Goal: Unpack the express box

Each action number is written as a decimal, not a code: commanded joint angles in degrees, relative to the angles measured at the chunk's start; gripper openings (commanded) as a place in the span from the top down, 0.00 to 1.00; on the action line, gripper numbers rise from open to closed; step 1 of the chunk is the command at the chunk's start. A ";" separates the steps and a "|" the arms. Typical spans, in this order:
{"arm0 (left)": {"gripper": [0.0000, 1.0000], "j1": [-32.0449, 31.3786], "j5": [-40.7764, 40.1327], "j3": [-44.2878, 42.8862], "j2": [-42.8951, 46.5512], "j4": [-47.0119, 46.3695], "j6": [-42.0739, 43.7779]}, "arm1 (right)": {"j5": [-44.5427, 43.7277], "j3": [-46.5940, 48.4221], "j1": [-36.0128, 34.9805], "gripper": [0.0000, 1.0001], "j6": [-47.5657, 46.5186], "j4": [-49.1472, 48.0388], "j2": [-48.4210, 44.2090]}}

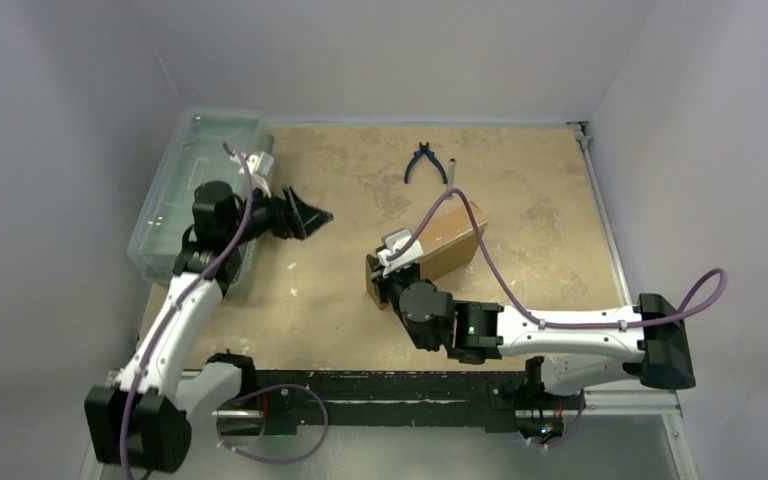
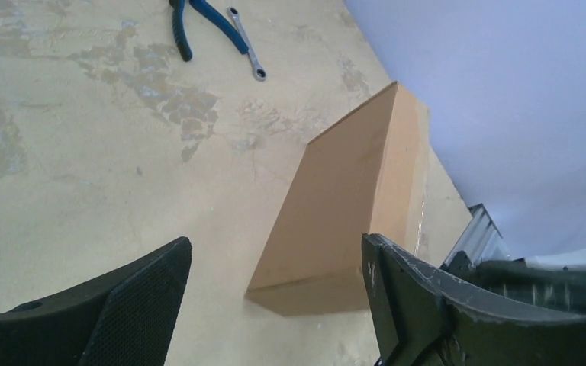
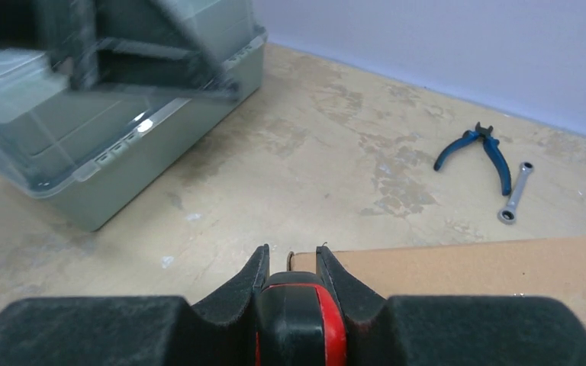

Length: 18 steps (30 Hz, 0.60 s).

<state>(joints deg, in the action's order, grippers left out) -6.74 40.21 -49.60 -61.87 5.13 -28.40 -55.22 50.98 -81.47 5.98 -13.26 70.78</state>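
The flat brown cardboard mailer box lies on the tan counter, straight ahead of the left hand, whose fingers stand wide apart and well short of it. The right hand sits at the box's near end, its fingers clamped on a small black-and-red object.

The flat brown cardboard mailer box sits mid-worktop, its near end at the right tool. Behind it lie blue-handled pliers with a small metal wrench just right of them. A clear plastic lidded bin lines the left edge — the left tool beside it.
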 commanded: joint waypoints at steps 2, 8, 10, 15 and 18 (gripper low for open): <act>0.19 -0.39 -5.83 18.24 19.19 -14.51 -0.43 | 1.76 0.36 5.02 1.00 0.98 3.26 -1.63; 0.24 -9.82 -9.54 32.24 24.90 -34.45 -5.06 | 6.57 0.27 9.00 1.00 0.89 4.31 -2.93; 0.22 -18.41 -15.65 31.81 24.80 -35.05 -0.24 | 7.80 0.22 9.81 1.00 1.13 4.90 -3.62; 0.20 -37.65 -26.68 28.87 16.17 -31.82 15.40 | 9.77 0.11 11.10 1.00 1.24 5.75 -4.66; 0.22 -43.22 -32.67 31.23 10.25 -39.63 20.87 | 10.02 0.02 11.44 1.00 1.06 5.85 -5.07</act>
<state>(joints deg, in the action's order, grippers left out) -44.51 18.72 -19.00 -45.80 -24.80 -19.00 -46.44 50.98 -70.72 7.07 -8.12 67.40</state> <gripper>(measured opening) 0.796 0.250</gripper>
